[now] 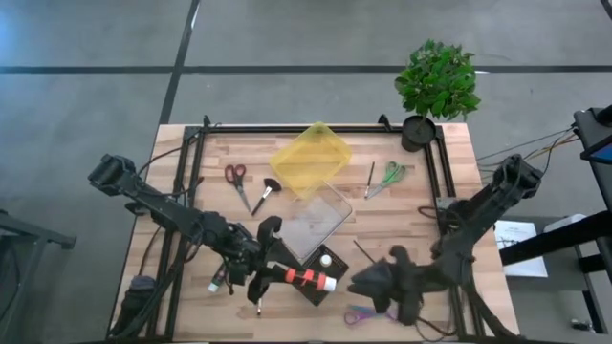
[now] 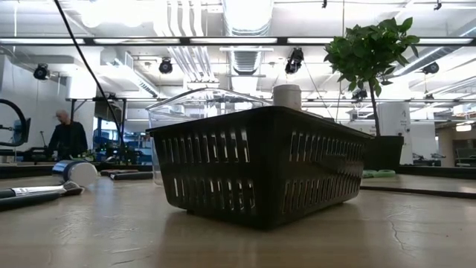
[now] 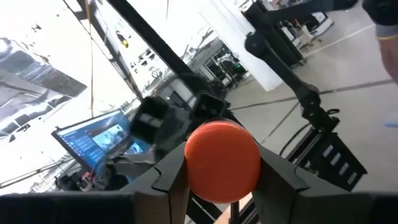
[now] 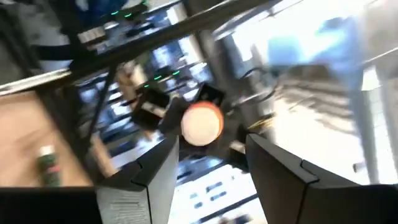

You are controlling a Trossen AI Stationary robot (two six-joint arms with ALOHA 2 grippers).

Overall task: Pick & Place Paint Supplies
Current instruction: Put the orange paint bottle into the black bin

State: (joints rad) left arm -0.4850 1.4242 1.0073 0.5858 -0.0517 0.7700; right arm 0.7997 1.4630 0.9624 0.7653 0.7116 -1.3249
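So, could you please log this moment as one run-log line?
left gripper: shut on orange-red bottle, over black basket | right gripper: open, facing it

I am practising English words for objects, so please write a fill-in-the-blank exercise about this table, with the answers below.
1. The left gripper holds a paint bottle of ____ colour.
2. The bottle's cap is ____.
3. The scissors nearest the plant have ____ handles.
4. The right gripper faces the bottle with its fingers ____.

Answers: orange; white; green; open
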